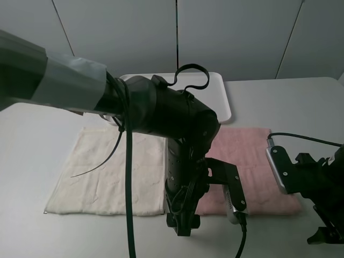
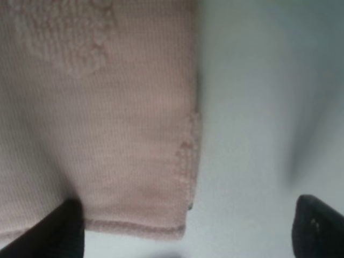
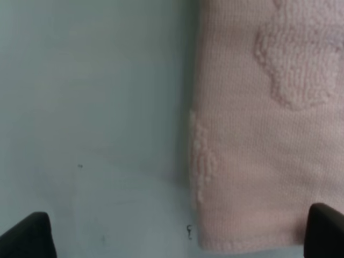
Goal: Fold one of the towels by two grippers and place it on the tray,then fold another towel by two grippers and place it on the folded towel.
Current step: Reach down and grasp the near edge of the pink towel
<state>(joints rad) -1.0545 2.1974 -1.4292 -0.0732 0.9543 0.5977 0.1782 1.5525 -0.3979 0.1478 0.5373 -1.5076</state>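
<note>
Step in hand: 1st fold, pre-grasp, nothing done yet. Pink towel lies flat and unfolded on table, right side. Cream towel lies just left of it, also flat. L arm covers the gap, so can't tell if the edges touch. Tray sits far-centre, beyond both towels, partly hidden by that arm.

L gripper reaches across the middle to the pink towel's near-left corner. In its wrist view the fingers are spread wide, one over cloth and the other over bare table, with the hemmed corner between them. It's released, holding nothing.

R gripper hangs at the near-right corner. Its fingers are also spread wide, one over table and one at the cloth, corner between. Nothing grasped. Can't tell from either wrist view whether the tips touch table or cloth.

Next, my read: both grippers drop onto their corners and pinch the hem, R first, then L. Then lift together and carry the near edge over to the far edge, keeping it level. Terry is limp and lies thin on the table, so the tips prob. need to press right down to catch it. Uneven lift would likely skew the fold. After that, move it to the tray.
</note>
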